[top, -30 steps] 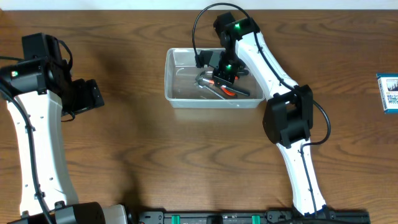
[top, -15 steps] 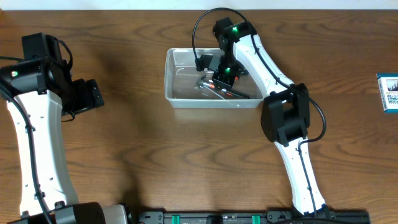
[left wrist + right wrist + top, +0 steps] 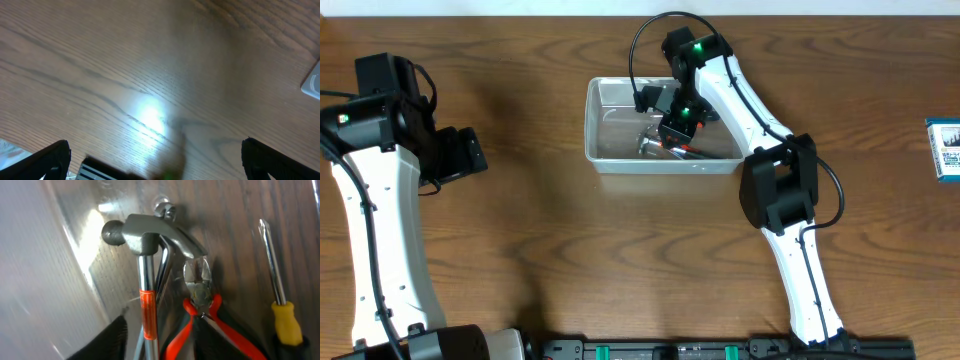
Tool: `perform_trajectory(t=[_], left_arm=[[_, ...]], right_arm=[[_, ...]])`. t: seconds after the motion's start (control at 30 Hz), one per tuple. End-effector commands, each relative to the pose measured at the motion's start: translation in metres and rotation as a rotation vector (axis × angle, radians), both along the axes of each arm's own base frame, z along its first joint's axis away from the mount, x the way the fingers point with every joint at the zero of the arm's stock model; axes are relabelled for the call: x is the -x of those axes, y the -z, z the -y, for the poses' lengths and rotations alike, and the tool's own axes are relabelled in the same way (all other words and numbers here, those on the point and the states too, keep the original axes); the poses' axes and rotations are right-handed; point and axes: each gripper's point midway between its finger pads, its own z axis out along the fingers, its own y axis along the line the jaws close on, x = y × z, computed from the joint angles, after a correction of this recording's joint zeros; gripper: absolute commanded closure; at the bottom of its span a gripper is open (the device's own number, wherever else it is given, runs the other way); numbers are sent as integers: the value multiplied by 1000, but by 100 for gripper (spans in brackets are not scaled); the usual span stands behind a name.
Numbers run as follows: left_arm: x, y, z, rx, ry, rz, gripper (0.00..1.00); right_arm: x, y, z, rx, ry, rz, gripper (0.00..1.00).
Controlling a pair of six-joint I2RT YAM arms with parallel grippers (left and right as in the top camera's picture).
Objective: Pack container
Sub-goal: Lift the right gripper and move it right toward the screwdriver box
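Observation:
The clear plastic container stands at the back middle of the table. Inside lie a steel hammer with an orange band, orange-handled pliers and a yellow-handled screwdriver. My right gripper reaches down into the container. In the right wrist view its fingers straddle the hammer handle, with a small gap showing at the left finger. My left gripper hovers open and empty over bare wood at the far left, fingers wide apart.
A small blue-and-white box lies at the right table edge. A corner of the container shows at the right of the left wrist view. The right arm's base stands at the front, right of centre.
The right gripper has started to open around the hammer handle. The left arm has not moved.

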Motion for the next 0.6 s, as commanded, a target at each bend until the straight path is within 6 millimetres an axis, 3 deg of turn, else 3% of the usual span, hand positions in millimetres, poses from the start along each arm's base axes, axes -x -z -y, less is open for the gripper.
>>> perform_trajectory(t=[0.0,0.07,0.13,0.23,0.33,0.43,0.57], left_arm=[[-1,-9,-2,-7,-10,28,2],[-1,-9,-2,-7,-10,28,2],[-1,-9,-2,-7,-10,28,2],[-1,-9,-2,-7,-10,28,2],[-1,-9,-2,-7,-10,28,2],[-1,-9,-2,-7,-10,28,2],[-1,-9,-2,-7,-10,28,2]], right_arm=[[-7,-16,-9,-23,46,29,38],[-15,-33,-11,-41,67,67,13],[-25,-57,-12,-67,97,120,1],[-41,-97,-9,-111,160,203,1],[-57,-141,7,-139,269,292,1],[-72,-177,41,-109,450,374,1],[-76,-212,95,-56,675,440,1]])
